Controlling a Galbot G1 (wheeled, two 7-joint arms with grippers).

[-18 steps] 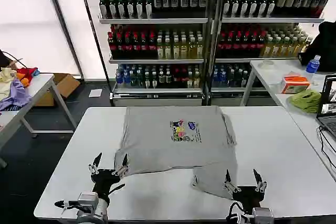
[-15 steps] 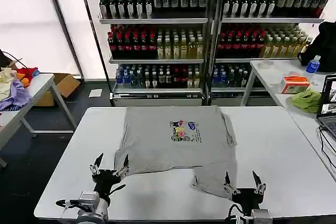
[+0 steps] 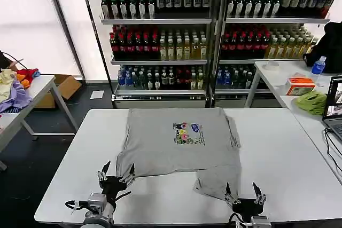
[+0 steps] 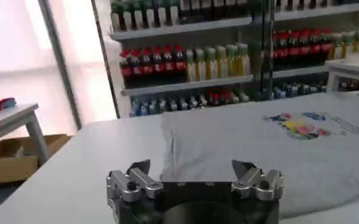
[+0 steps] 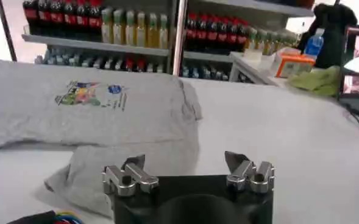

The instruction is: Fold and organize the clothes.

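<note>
While both arms sit low at the near edge of the white table [image 3: 278, 148], the left gripper [image 3: 116, 174] has its dark, pointed metal fingers spread wide with nothing between them, tips just at the near left hem of the light grey shirt [image 3: 179, 142]. The right gripper [image 3: 242, 193] is likewise splayed open and empty, poised just before a rumpled, doubled-over flap of the shirt that juts toward it at the near right. The soft knit fabric lies mostly flat, roughly square, with shallow wrinkles and a small multicoloured chest print [image 3: 187, 133] right of centre. Beyond the table stand metal shelves [image 3: 214, 22] packed with rows of drink bottles, and a side table at far right bears a crumpled lime-green cloth [image 3: 311, 101].
</note>
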